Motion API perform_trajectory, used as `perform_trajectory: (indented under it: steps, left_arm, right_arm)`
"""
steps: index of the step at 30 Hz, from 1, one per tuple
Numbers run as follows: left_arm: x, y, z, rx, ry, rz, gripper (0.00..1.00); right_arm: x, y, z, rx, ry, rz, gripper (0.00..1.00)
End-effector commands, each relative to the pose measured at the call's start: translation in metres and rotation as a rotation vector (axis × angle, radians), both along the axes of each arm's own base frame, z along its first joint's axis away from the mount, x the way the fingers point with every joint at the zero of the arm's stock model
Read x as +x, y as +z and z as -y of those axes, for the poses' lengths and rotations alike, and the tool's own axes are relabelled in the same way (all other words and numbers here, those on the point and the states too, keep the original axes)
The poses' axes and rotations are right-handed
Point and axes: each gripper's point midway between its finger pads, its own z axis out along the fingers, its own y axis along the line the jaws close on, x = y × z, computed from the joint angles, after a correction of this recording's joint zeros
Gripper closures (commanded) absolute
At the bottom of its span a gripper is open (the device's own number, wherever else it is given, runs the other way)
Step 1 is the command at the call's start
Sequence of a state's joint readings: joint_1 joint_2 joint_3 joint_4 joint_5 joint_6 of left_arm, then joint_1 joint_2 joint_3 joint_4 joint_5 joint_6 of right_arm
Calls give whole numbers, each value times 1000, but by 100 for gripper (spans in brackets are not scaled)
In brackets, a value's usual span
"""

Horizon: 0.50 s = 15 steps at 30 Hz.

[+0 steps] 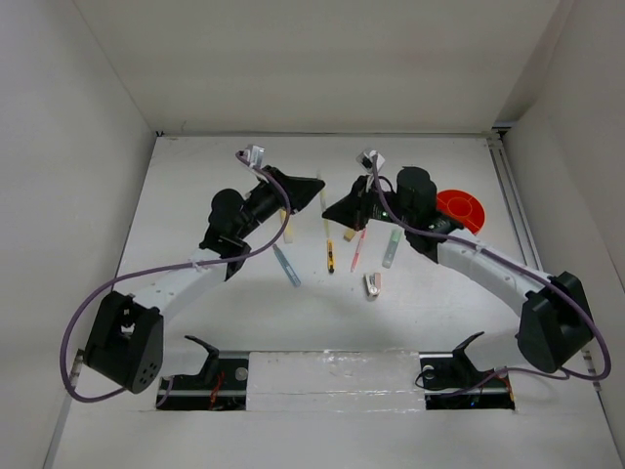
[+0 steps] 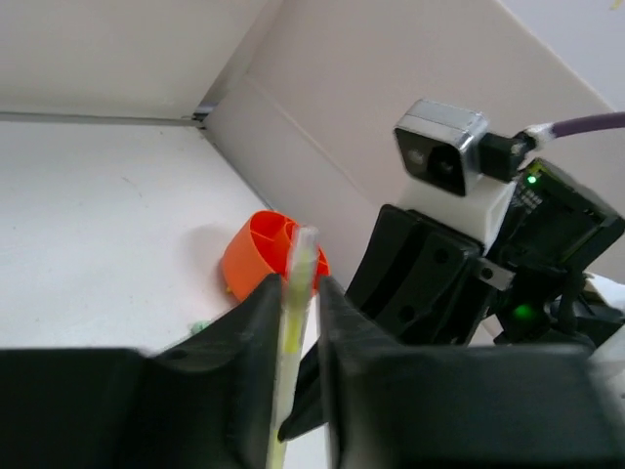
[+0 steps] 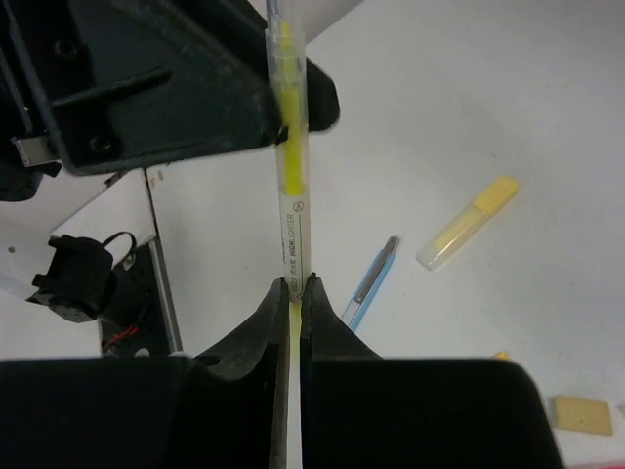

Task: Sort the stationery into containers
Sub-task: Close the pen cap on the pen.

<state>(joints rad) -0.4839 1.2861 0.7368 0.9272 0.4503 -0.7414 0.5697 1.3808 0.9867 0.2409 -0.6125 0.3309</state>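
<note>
Right now your right pincer clamps the pale yellow pen and your left pincer is opening around it, one near each end, the right closed down to the pen's width, the left a little wider. The orange tub sits on the table beside your right arm. A blue pen, yellow marker and tan eraser lie below.

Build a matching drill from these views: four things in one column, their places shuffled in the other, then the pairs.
1 clear yellow pen
2 orange tub
3 blue pen
4 grey-pink piece

A lying left of the yellow-black pen
B at the right, beside the right arm
C clamped by right claw, with left claw letting go
D lying on the near side of the red pen

Pairs: 1-C, 2-B, 3-A, 4-D
</note>
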Motion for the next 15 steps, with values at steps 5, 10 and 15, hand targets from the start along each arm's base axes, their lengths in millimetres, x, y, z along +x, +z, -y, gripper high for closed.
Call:
perform_trajectory:
  steps: [5, 10, 15]
  left_arm:
    - [-23, 40, 1, -22, -23, -1, 31]
    - [-24, 83, -8, -65, 25, 47, 0]
    - [-4, 89, -46, -69, 279, -64, 0]
  right_arm:
    - [8, 45, -10, 46, -16, 292, 100]
    - [21, 18, -10, 7, -44, 243, 100]
    - [47, 11, 25, 36, -152, 293, 100]
